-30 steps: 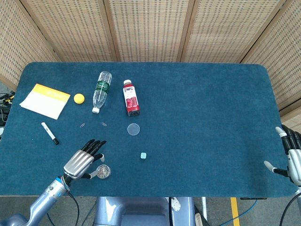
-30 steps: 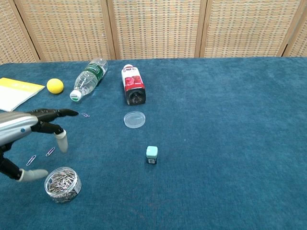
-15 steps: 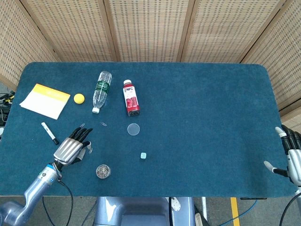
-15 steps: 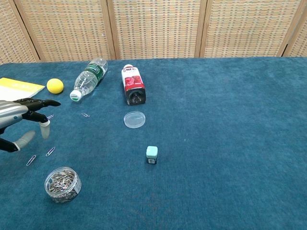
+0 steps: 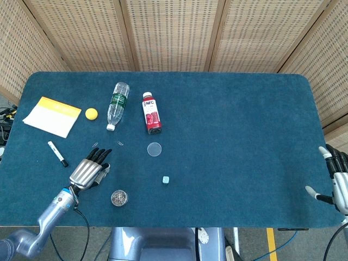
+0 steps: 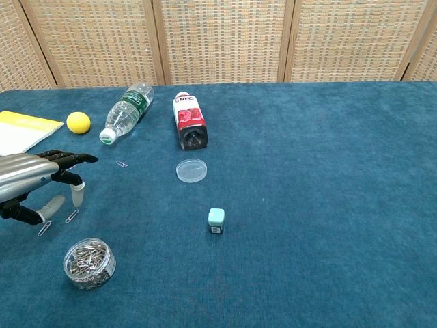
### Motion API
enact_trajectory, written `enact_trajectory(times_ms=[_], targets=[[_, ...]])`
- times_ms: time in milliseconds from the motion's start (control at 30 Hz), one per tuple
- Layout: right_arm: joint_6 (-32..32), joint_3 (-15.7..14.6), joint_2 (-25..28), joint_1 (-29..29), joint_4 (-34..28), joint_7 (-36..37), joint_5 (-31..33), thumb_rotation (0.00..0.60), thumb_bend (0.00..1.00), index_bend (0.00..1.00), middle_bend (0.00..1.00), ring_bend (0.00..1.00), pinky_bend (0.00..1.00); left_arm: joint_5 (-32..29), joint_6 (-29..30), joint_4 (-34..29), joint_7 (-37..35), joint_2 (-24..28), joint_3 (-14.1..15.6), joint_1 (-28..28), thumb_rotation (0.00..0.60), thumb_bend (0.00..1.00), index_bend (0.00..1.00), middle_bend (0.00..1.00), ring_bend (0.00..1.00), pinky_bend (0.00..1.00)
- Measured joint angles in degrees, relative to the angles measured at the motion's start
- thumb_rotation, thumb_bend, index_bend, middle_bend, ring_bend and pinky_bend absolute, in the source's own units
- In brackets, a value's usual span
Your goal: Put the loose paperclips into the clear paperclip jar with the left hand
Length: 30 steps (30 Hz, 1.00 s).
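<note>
The left hand [image 6: 37, 183] hangs low over the near-left table [image 5: 228, 136], fingers spread and holding nothing, thumb tip just beside two loose paperclips [image 6: 58, 222]. The clear jar [image 6: 89, 262] stands nearer. The right hand [image 5: 338, 179] hovers spread at the right edge.

You get bright, even light from above in both views. Shadows are soft and small, tucked close under the clear plastic water bottle [image 6: 127, 112] and the little yellow ball [image 6: 78, 122]. The dark blue felt table [image 5: 228, 141] shows no glare. Everything looks sharp, though the tiny silver paperclips [image 6: 58, 222] are hard to make out.
</note>
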Motion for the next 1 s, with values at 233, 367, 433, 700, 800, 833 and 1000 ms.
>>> enact_trajectory(times_ms=[233,367,433,700,800,833,1000], targets=[[-0.15,-0.01,-0.02,0.07,0.05,-0.01,-0.01,0.600,0.00,0.01,0.00,0.00,0.00,-0.95,-0.82,0.97,-0.38,-0.99,-0.30,-0.34,0.600,0.66,0.45,0.00,0.00,0.00],[-0.19,0.05,-0.03,0.07,0.09,0.01,0.17,0.600,0.00,0.01,0.00,0.00,0.00,-1.49,-1.51,2.06,-0.53,-1.88,-0.42,-0.62,0.600,0.66,0.45,0.00,0.00,0.00],[-0.24,0.08,-0.03,0.09,0.09,0.08,0.23,0.600,0.00,0.01,0.00,0.00,0.00,-1.79,-1.65,2.57,-0.41,-2.18,-0.44,-0.64,0.600,0.66,0.45,0.00,0.00,0.00],[-0.32,0.07,-0.03,0.13,0.15,0.07,0.23,0.600,0.00,0.01,0.00,0.00,0.00,-2.29,-1.70,3.26,-0.44,-2.29,-0.37,-0.54,0.600,0.66,0.45,0.00,0.00,0.00],[-0.05,0.08,0.00,0.03,0.04,0.03,0.13,0.600,0.00,0.01,0.00,0.00,0.00,-2.12,-2.07,3.52,-0.62,-2.38,-0.01,-0.61,0.600,0.66,0.45,0.00,0.00,0.00],[0.02,0.08,0.01,0.00,0.01,0.03,0.11,0.600,0.00,0.01,0.00,0.00,0.00,-2.05,-2.10,3.62,-0.76,-2.43,0.05,-0.63,0.600,0.66,0.45,0.00,0.00,0.00],[0.03,0.11,0.02,0.01,-0.03,-0.08,0.10,0.600,0.00,0.01,0.00,0.00,0.00,-1.19,-1.38,4.47,-2.42,-2.73,0.11,-0.70,0.600,0.66,0.45,0.00,0.00,0.00]])
